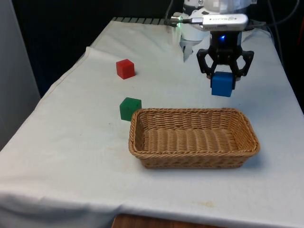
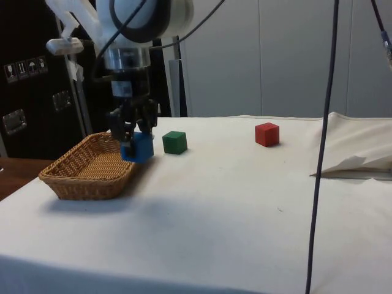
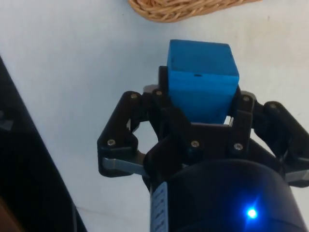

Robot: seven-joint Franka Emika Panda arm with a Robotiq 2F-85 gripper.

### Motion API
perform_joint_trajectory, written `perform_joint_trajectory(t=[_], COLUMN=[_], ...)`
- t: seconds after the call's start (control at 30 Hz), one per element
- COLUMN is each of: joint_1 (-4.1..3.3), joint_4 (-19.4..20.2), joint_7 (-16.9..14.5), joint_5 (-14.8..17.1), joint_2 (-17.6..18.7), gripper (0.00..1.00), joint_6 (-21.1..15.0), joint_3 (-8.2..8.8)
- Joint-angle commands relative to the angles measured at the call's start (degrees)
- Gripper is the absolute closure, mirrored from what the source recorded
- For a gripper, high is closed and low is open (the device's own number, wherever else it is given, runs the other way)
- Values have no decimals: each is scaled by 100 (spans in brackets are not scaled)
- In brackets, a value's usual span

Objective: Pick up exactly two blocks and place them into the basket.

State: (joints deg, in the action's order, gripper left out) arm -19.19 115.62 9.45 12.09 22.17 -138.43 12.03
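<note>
Claw (image 1: pixel 222 77) clamped on blue block (image 1: pixel 222 84), held clear of the table just off the basket's (image 1: pixel 142 118) far rim, toward 1 o'clock in the front view; carry it over the rim, centre above the weave, then release low.

The arm (image 2: pixel 131 18) was white with rounded joint housings and a grey band above the wrist, black cables ran along it, and it ended in a black gripper (image 1: pixel 223 71) of linked finger bars (image 3: pixel 125 121) fastened with small silver screws (image 3: pixel 111 142).
</note>
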Motion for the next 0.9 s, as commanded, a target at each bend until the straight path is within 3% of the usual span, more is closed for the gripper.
perform_joint_trajectory(t=[0.0,0.2,0.23,0.43,0.53,0.8,0.83,0.87], joint_1=[-29,-29,0,-17,0,23,6,29], joint_4=[-109,-470,-407,-911,-1014,-1776,-1650,-1862], joint_7=[97,252,189,350,298,344,327,355], joint_5=[-126,-372,-304,-550,-516,-493,-521,-481], joint_2=[63,281,241,550,613,1261,1157,1352], gripper=[97,97,97,97,97,97,97,97], joint_6=[120,355,269,596,596,768,705,762], joint_3=[52,92,52,138,126,126,143,120])
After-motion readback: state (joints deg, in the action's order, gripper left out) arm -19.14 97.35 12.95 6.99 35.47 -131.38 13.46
